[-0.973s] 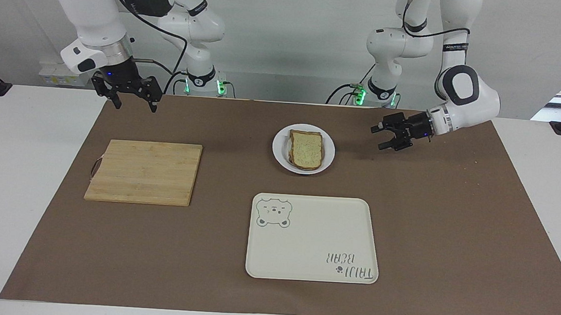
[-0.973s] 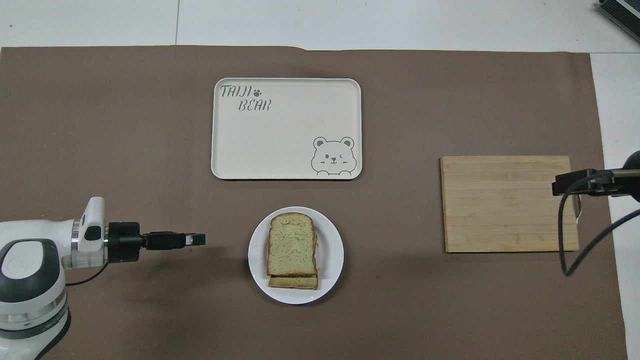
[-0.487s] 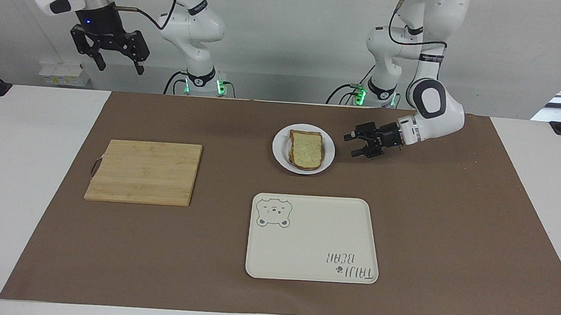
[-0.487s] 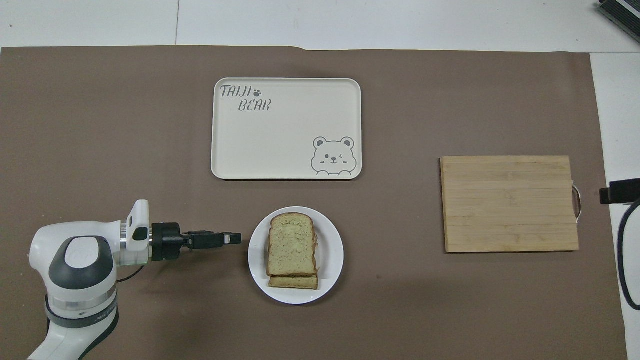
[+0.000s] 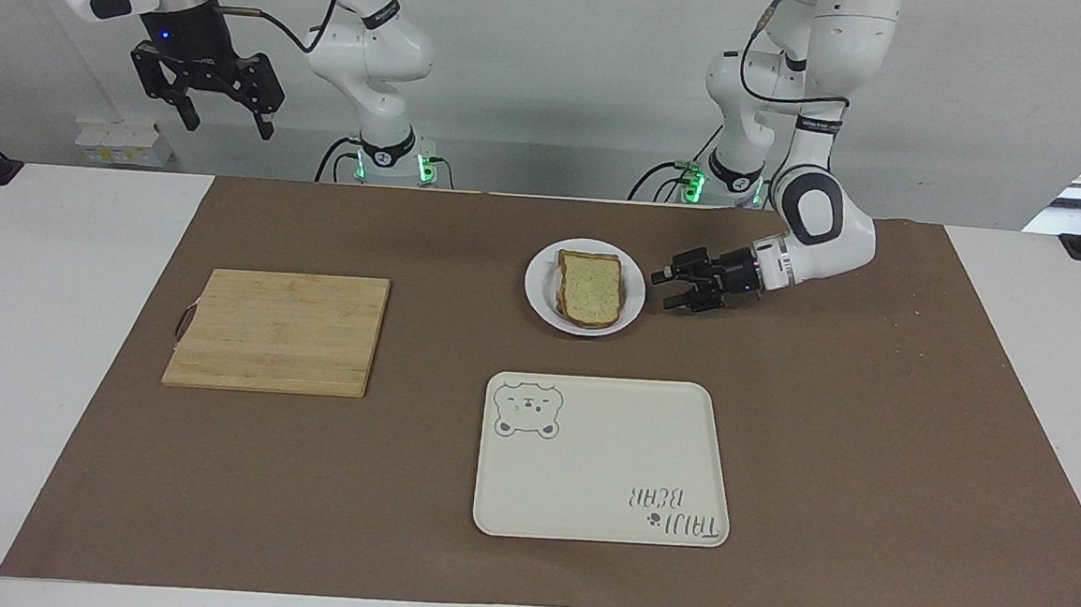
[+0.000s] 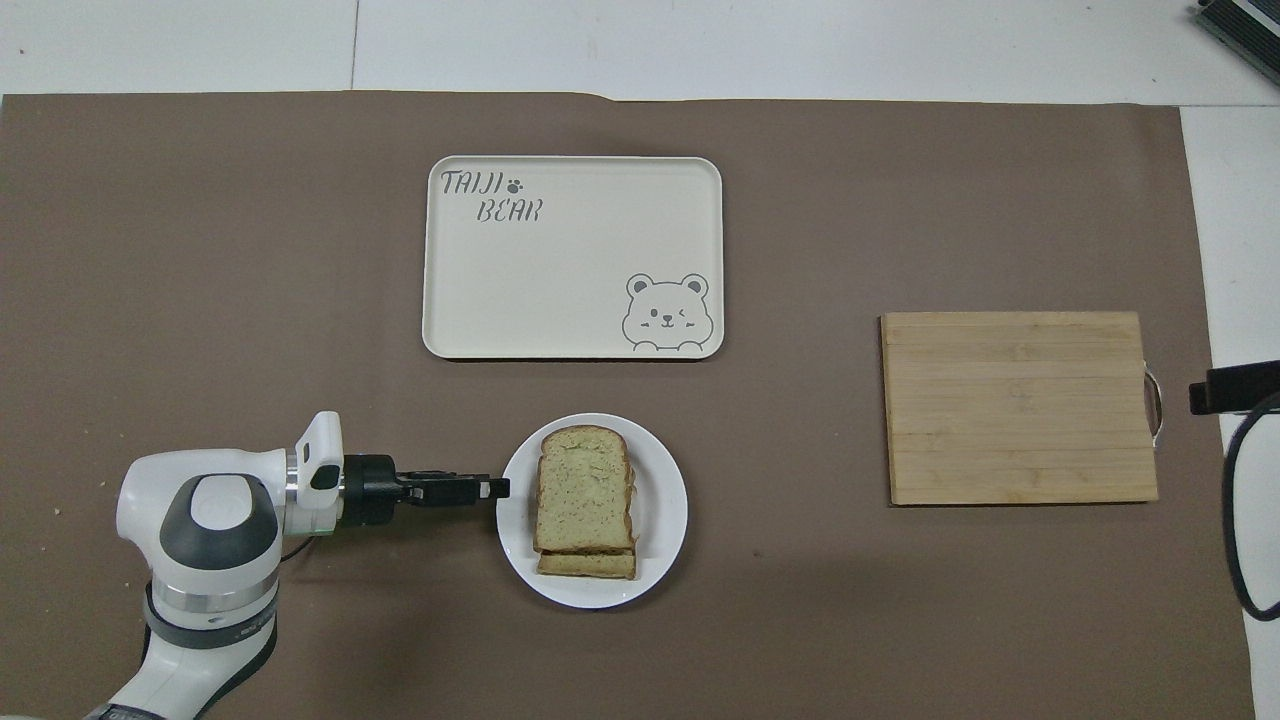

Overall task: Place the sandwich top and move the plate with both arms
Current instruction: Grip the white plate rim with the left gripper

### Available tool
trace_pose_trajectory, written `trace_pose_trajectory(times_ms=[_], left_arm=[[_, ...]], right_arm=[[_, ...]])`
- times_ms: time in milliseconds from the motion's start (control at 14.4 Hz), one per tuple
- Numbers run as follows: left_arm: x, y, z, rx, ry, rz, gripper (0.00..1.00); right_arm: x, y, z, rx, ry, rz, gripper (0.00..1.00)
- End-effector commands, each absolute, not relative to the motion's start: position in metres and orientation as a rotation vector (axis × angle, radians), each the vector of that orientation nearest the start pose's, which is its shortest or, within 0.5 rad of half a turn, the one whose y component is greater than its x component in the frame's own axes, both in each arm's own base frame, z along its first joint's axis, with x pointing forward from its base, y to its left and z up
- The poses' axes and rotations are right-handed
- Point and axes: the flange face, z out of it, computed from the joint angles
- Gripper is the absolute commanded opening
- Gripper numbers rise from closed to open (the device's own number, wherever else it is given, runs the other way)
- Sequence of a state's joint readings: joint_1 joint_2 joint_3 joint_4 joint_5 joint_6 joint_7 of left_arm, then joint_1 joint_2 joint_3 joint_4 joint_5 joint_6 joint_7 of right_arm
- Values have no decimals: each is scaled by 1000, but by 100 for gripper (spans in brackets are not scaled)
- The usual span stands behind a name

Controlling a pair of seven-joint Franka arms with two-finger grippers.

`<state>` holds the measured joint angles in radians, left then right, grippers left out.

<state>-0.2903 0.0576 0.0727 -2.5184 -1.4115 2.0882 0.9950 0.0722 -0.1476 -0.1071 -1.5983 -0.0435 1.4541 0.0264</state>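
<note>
White and small, the plate (image 5: 633, 297) sits on the brown mat (image 5: 870, 436) that covers my bench (image 5: 32, 329), roughly midway between my two bases and nearer to me than the cream tray (image 5: 602, 457) with its bear drawing. On the plate lies the sandwich top (image 5: 589, 289), a pale speckled slice with a brown crust, resting squarely on another slice whose edge peeks out beneath it.

My left end effector (image 5: 665, 290) lies low and nearly level just beside the plate's rim, on the side toward my left arm's end of the bench. Its fingers stand apart, one above the other, at the level of the rim; in the overhead view their tips (image 6: 497, 488) reach the rim's edge, though I cannot tell whether they touch it. Nothing is held between them.

My right end effector (image 5: 223, 120) hangs high in the air with its fingers spread wide and empty, above the mat's side edge toward my right arm's end of the bench, where the arm waits. Only its cable and a dark part of it show at the edge of the overhead view.

A wooden cutting board (image 5: 281, 331) lies flat on the mat toward that same end, well apart from plate and tray.
</note>
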Motion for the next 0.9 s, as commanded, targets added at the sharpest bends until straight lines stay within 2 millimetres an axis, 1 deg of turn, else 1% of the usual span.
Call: trace_pose_trajectory(times_ms=[0, 70, 139, 278, 348, 417, 487, 626, 765, 834], left_arm=[[406, -146, 238, 2105, -113, 18, 49], [403, -146, 237, 2106, -112, 12, 41], [403, -146, 237, 2106, -111, 11, 39], [399, -147, 236, 2106, -113, 5, 26], [398, -149, 237, 2105, -118, 4, 23], [397, -148, 236, 2106, -115, 0, 15], [396, -149, 236, 2106, -116, -2, 0], [394, -154, 236, 2106, -130, -10, 0], [391, -153, 235, 2107, -128, -13, 0], [391, -153, 235, 2107, -126, -14, 0]], right_arm=[[498, -29, 676, -3174, 75, 0, 100], [497, -29, 673, -3174, 74, -3, 100], [496, -29, 672, -3173, 72, -3, 100], [497, -31, 667, -3195, 60, 13, 100], [500, -34, 669, -3204, 56, 23, 100], [504, -34, 669, -3208, 58, 43, 100], [506, -34, 669, -3202, 59, 48, 100], [503, -29, 664, -3191, 46, 49, 100], [500, -29, 661, -3188, 34, 35, 100], [496, -30, 656, -3186, 41, 28, 100]])
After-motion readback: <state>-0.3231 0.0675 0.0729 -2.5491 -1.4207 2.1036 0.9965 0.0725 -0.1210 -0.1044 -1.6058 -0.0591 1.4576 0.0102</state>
